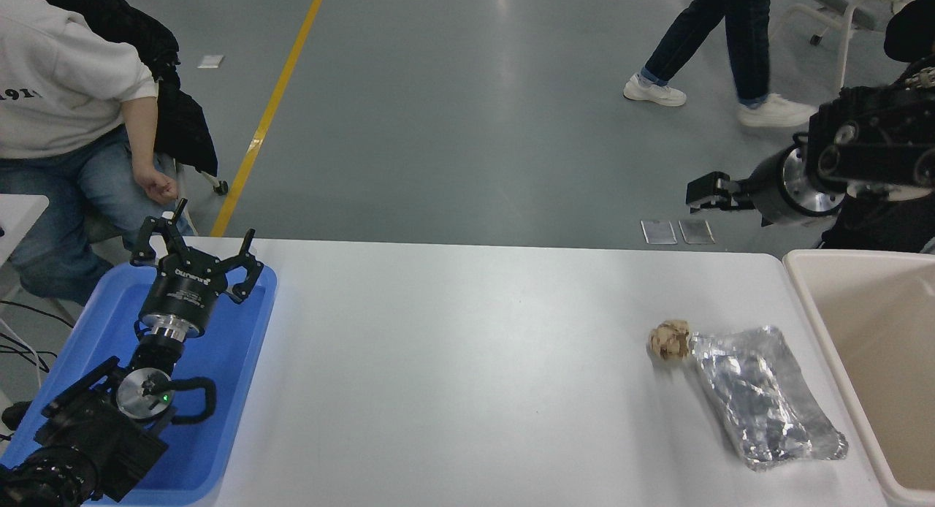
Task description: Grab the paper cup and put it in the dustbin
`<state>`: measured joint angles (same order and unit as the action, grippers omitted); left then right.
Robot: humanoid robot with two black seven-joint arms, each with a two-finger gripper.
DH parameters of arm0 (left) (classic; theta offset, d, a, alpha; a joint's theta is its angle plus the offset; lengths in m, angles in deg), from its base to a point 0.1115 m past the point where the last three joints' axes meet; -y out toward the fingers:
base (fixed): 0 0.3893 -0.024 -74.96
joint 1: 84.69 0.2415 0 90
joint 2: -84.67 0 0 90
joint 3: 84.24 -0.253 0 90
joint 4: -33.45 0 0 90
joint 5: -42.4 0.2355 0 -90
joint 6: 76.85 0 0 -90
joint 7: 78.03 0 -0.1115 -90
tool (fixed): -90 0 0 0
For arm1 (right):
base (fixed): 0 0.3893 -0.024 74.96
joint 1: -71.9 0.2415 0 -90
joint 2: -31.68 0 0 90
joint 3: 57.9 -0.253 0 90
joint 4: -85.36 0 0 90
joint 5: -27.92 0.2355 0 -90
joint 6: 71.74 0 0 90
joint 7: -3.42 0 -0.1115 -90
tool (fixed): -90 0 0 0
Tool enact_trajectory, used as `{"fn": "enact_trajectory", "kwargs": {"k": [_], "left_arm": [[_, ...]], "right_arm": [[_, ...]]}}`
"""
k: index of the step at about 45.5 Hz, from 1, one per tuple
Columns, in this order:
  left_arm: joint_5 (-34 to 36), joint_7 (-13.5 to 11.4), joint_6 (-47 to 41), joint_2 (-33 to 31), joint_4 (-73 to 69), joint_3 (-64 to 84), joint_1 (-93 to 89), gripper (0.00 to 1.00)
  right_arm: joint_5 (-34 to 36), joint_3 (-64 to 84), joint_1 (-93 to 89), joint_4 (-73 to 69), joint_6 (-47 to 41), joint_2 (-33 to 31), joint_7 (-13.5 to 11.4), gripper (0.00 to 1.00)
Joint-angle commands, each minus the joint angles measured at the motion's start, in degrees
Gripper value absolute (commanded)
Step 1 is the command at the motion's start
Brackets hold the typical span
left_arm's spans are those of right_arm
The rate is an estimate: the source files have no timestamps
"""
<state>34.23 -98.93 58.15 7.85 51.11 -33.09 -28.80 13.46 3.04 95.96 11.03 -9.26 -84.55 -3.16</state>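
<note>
The paper cup does not show anywhere in the head view. The beige dustbin (803,302) stands at the table's right edge, and the part of its inside that shows holds nothing. My right gripper (700,192) is raised high beyond the table's far edge, left of the dustbin, pointing left and seen side-on; nothing shows in it. My left gripper (196,250) is open and empty, parked over the blue tray (241,361) at the lower left.
A crumpled brown paper ball (670,340) lies on the table's right part, touching a crinkled silver plastic bag (767,408) beside the dustbin. A person sits at the far left (66,90). Another person walks on the floor behind (723,47).
</note>
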Motion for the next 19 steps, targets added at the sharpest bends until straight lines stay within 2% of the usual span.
{"fn": "enact_trajectory", "kwargs": {"k": [1,6,19], "left_arm": [[0.0,0.0,0.0,0.0,0.0,0.0,0.0,1.00],[0.0,0.0,0.0,0.0,0.0,0.0,0.0,1.00],[0.0,0.0,0.0,0.0,0.0,0.0,0.0,1.00]], "right_arm": [[0.0,2.0,9.2,-10.0,-10.3,0.1,-0.1,1.00],[0.2,2.1,11.4,-11.5,-13.8,0.1,-0.1,1.00],[0.0,2.2,10.9,-11.4,-14.0,0.8,-0.4,1.00]]}}
